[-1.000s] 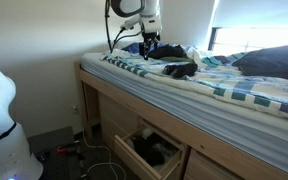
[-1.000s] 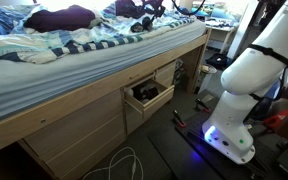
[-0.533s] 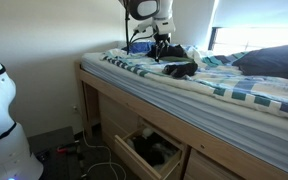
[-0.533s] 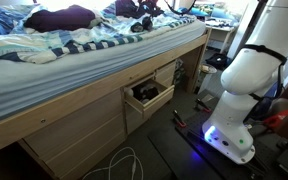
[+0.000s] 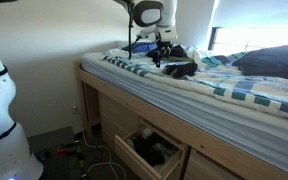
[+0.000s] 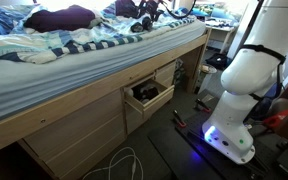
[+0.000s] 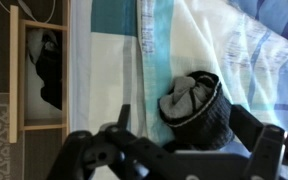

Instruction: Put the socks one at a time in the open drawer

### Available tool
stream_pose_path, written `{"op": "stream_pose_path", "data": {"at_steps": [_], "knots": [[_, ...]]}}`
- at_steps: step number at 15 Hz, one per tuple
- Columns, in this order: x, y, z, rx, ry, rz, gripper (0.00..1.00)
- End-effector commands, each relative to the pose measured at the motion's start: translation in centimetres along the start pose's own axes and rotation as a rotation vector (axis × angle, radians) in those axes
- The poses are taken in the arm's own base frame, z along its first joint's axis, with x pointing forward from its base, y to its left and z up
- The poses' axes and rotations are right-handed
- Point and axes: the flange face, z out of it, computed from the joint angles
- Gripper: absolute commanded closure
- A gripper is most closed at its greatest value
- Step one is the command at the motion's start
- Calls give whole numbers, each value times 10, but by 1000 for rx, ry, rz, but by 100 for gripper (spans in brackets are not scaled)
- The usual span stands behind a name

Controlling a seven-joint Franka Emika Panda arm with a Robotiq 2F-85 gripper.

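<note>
A black sock (image 7: pixel 196 108) with a grey inside lies bunched on the blue-and-white striped bedding (image 7: pixel 109 60), near the mattress edge. In the wrist view my gripper (image 7: pixel 196 132) is open, one finger on each side of this sock and nothing clamped. In both exterior views the gripper (image 5: pixel 162 52) (image 6: pixel 150 10) hangs just above the sock (image 5: pixel 180 69) on the bed. The pale-wood drawer (image 7: pixel 16 70) stands pulled out below the bed (image 5: pixel 134 160) (image 6: pixel 144 108), with dark socks (image 7: pixel 49 72) lying inside it.
A dark navy pillow (image 5: pixel 272 62) (image 6: pixel 59 17) lies further along the bed. The white robot base (image 6: pixel 235 141) stands on the floor beside the bed frame. Cables (image 5: pixel 94 165) run over the floor near the drawer.
The arm has moved along the bed toward the black sock and come lower over it. The jaws stayed open.
</note>
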Motion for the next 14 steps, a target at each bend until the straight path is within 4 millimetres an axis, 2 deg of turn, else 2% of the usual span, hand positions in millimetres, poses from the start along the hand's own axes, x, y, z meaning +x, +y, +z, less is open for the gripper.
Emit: {"op": "stream_pose_path", "data": {"at_steps": [1,4,6,12,14], "knots": [[5,-7,33,-19,-63,28,0],[4,-10,52,-19,-82,36,0],[1,-14,56,-11,-72,32,0],[1,-24,36,31,-11,18,0],[7,-27,37,27,1,18,0]]}}
